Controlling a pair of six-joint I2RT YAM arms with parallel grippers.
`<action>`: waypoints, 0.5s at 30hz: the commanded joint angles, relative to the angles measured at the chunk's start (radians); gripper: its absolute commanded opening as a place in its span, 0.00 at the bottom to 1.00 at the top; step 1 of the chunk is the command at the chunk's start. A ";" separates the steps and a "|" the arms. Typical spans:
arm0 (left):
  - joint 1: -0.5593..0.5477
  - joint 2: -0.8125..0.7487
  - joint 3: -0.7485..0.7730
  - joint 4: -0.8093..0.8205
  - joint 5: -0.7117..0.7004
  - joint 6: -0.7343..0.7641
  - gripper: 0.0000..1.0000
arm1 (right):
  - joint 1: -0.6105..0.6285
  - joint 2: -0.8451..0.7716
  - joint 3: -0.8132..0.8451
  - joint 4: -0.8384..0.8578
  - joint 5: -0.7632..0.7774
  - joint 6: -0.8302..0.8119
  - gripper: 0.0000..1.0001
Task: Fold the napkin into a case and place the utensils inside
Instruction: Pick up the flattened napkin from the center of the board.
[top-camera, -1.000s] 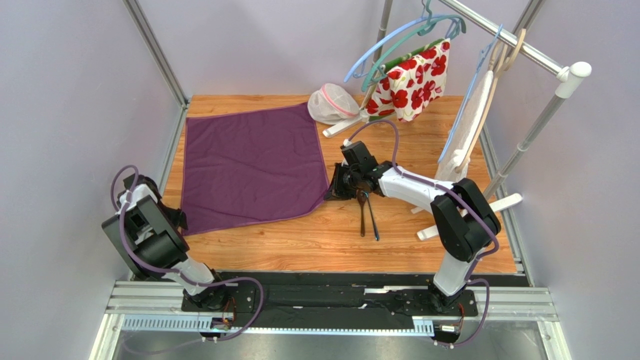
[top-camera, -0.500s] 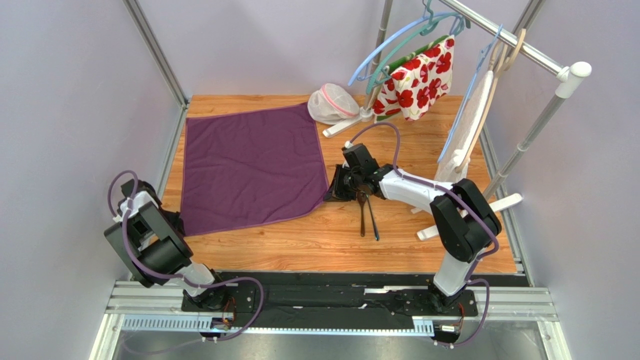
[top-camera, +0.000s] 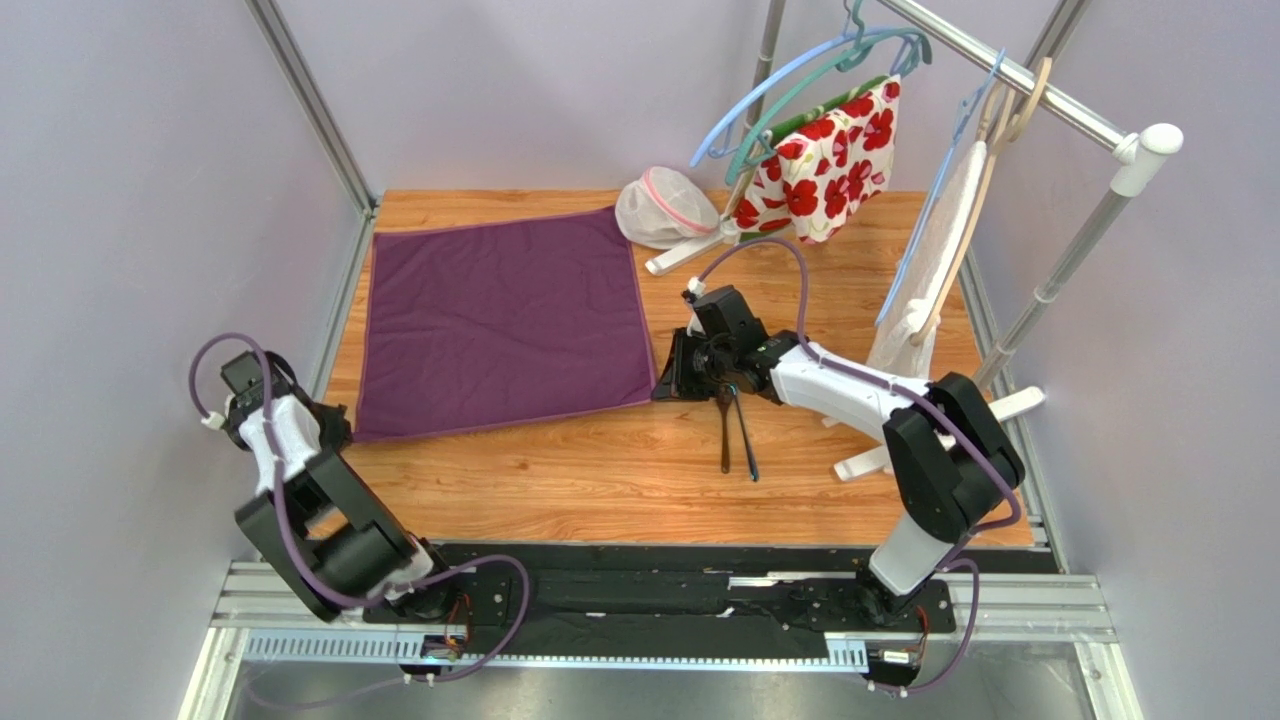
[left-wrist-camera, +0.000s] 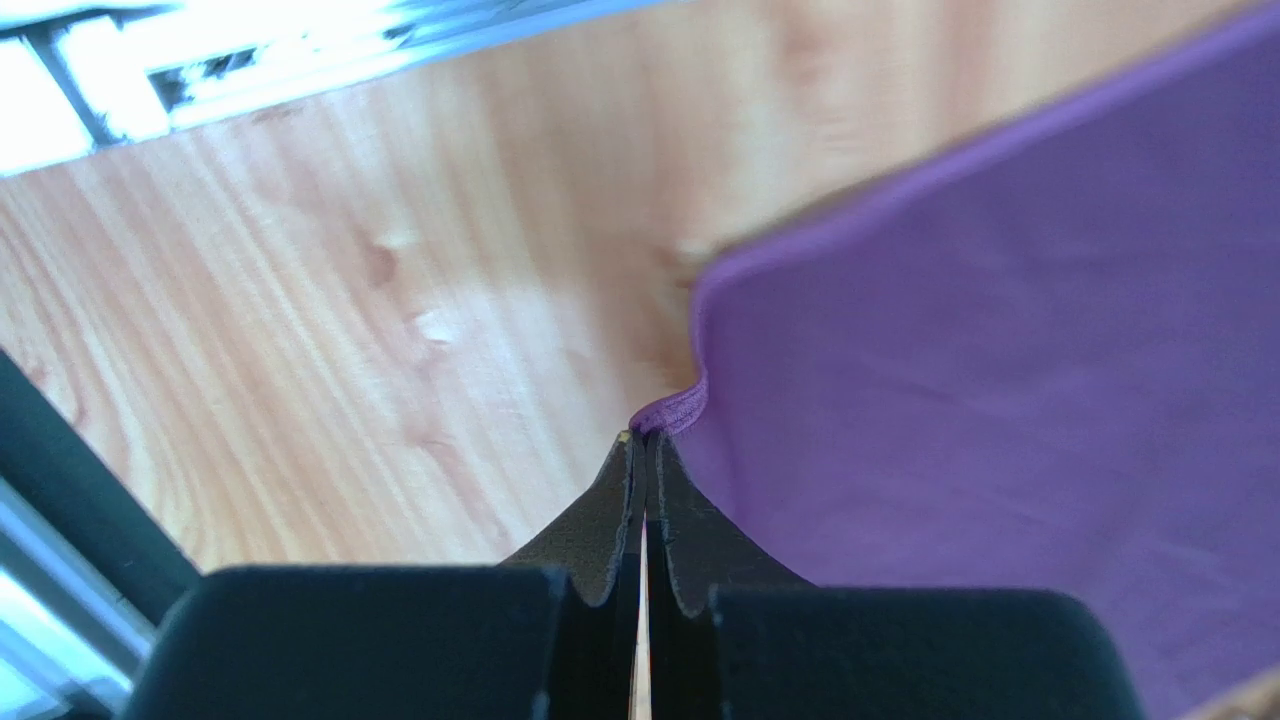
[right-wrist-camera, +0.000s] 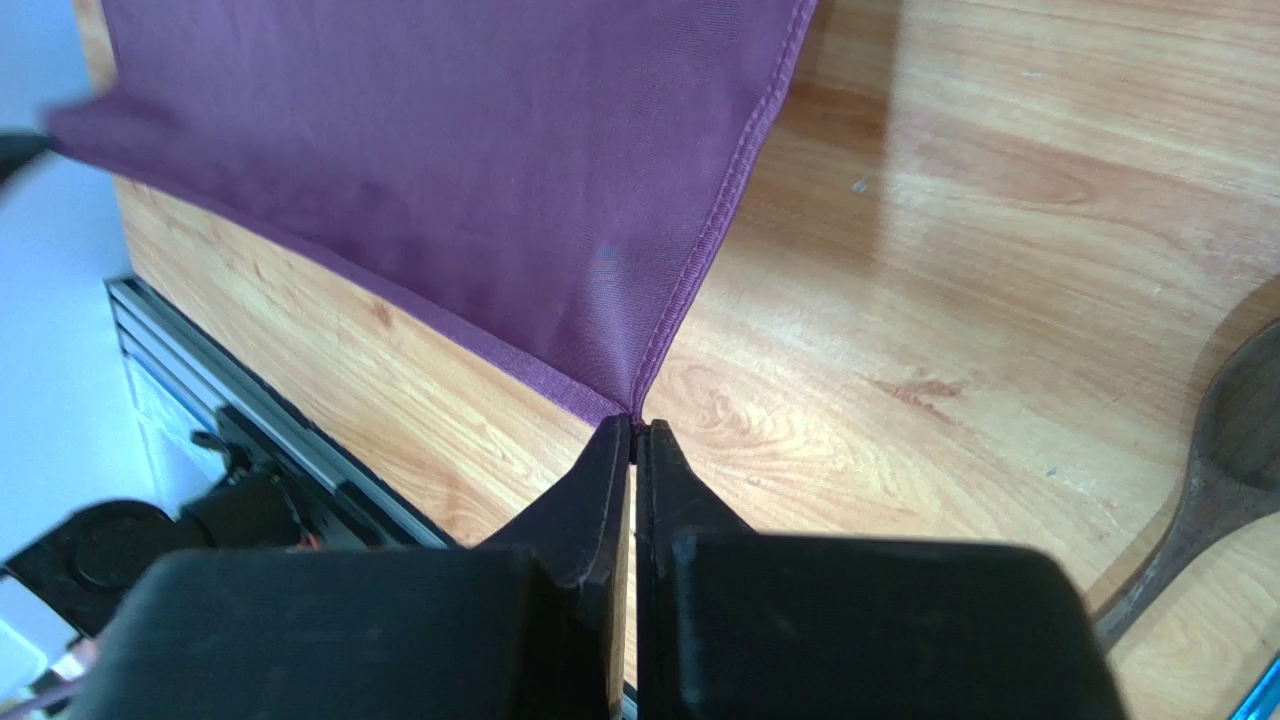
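Since before, left tool (left-wrist-camera: 643, 446) has clamped one napkin (top-camera: 504, 323) corner — right tool (right-wrist-camera: 633, 431) already had another.

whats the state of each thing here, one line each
napkin: unfolded, spread flat, two near corners pinched
left gripper: shut on a napkin corner
right gripper: shut on a napkin corner
utensils: lying side by side, right of napkin, not on it
floral cloth: hanging
mesh pouch: lying beyond napkin

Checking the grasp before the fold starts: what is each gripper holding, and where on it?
Both grip the napkin: the left gripper pinches its near-left corner, the right gripper its near-right corner.
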 joint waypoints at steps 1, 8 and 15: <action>-0.002 -0.190 0.015 0.032 0.079 -0.011 0.00 | 0.042 -0.095 0.055 -0.058 0.036 -0.164 0.00; -0.064 -0.456 0.098 0.075 0.141 -0.034 0.00 | 0.068 -0.216 0.141 -0.141 0.058 -0.234 0.00; -0.074 -0.576 0.233 0.067 0.214 -0.087 0.00 | 0.071 -0.341 0.235 -0.150 -0.011 -0.263 0.00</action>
